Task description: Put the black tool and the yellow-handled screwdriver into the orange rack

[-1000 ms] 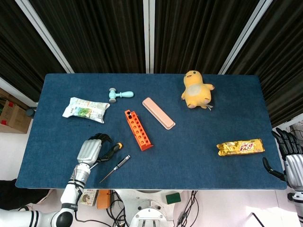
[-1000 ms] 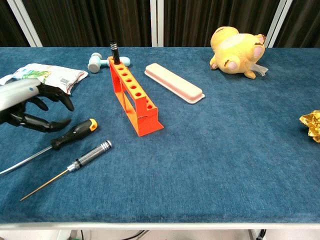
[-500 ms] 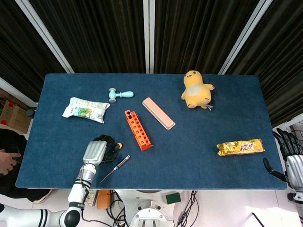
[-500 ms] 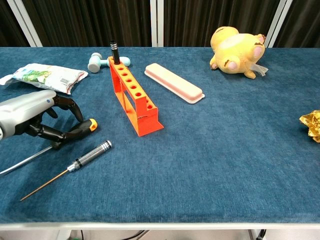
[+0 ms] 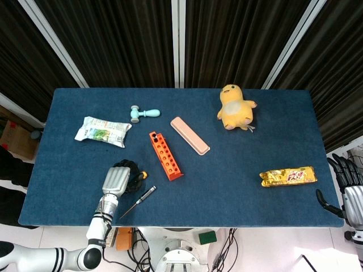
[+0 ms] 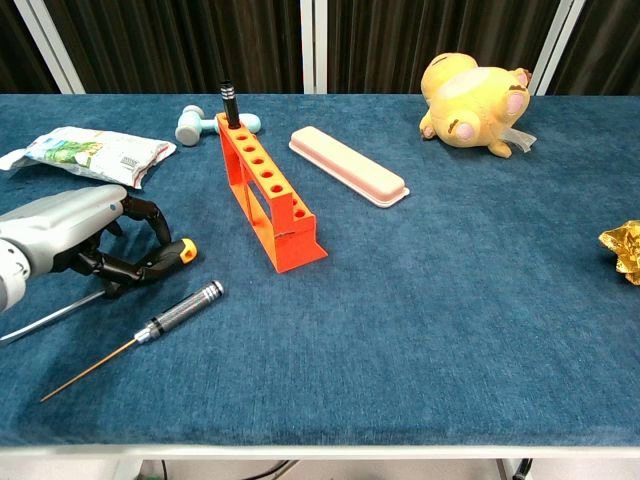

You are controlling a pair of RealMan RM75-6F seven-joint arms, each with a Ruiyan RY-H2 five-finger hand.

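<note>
The orange rack (image 5: pixel 165 156) (image 6: pixel 268 195) stands left of the table's middle, and a black tool (image 6: pixel 229 103) stands upright in its far end hole. My left hand (image 5: pixel 116 180) (image 6: pixel 70 225) lies on the table near the front left. Its fingers are curled around the dark grip of the yellow-handled screwdriver (image 6: pixel 185 249), whose orange-yellow end (image 5: pixel 142 174) pokes out toward the rack. The screwdriver's shaft trails along the cloth behind the hand. A slim black-and-silver screwdriver (image 5: pixel 142 198) (image 6: pixel 180 308) lies loose just in front. My right hand (image 5: pixel 346 187) hangs off the table's right edge, fingers spread, holding nothing.
A snack packet (image 5: pixel 103 131) (image 6: pixel 90 152) lies at the left and a teal toy hammer (image 5: pixel 143 114) (image 6: pixel 190 125) behind the rack. A pink case (image 5: pixel 190 135) (image 6: pixel 348 165) sits right of the rack, a yellow plush duck (image 5: pixel 235 107) (image 6: pixel 470 90) far right, a gold wrapper (image 5: pixel 287 176) (image 6: pixel 622 245) near right.
My left hand has moved down onto the yellow-handled screwdriver and its fingers have closed around the grip. The right hand has hardly moved.
</note>
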